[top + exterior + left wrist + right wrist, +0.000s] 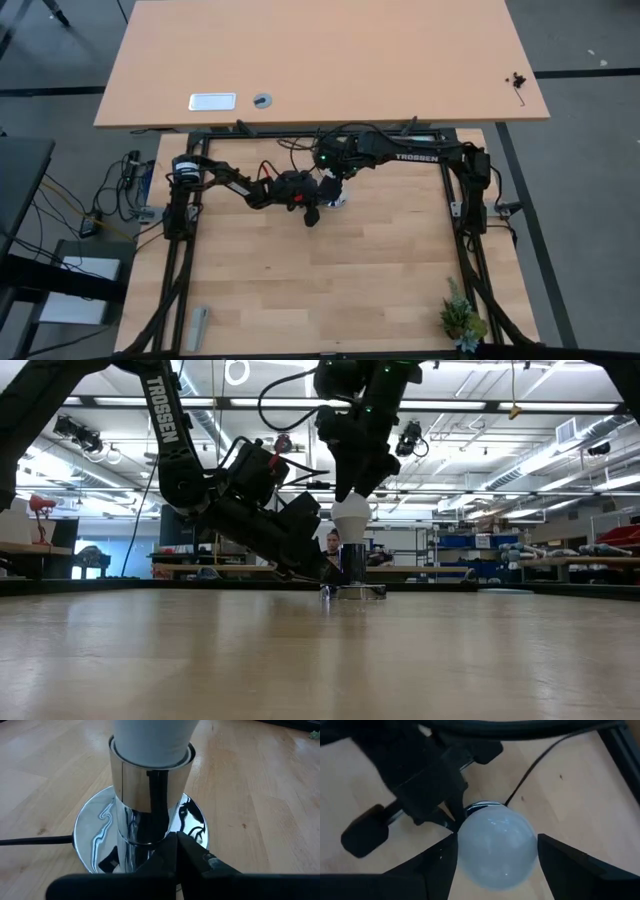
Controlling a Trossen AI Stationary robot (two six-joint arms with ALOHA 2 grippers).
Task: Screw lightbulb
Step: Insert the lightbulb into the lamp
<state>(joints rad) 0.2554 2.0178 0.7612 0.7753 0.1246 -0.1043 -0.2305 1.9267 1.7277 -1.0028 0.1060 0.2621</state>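
Jaws first: my right gripper [495, 857] stands wide around the lightbulb [496, 851], a finger [427, 870] on each side of the frosted globe; contact not clear, maybe just touching, maybe a hair off. My left gripper [176, 851] is shut, fingertips pressed together and nosed against the chrome socket [150, 795] low on its stem, just above the round mirror base [95, 840], black cord [30, 840] trailing off.

Bulb sits upright in the socket mouth, neck down, globe up, near the middle of the wooden table [380, 290]. Long axis vertical. Right gripper comes down over it at a tilt, so bulb lies below my right wrist, axis somewhat off the wrist roll. Right arm is the one on the bulb; left is alongside, lower, at the stem.

Judgement: mid-screwing, next is pinch and twist about that vertical axis. How deep the thread sits, cannot tell.
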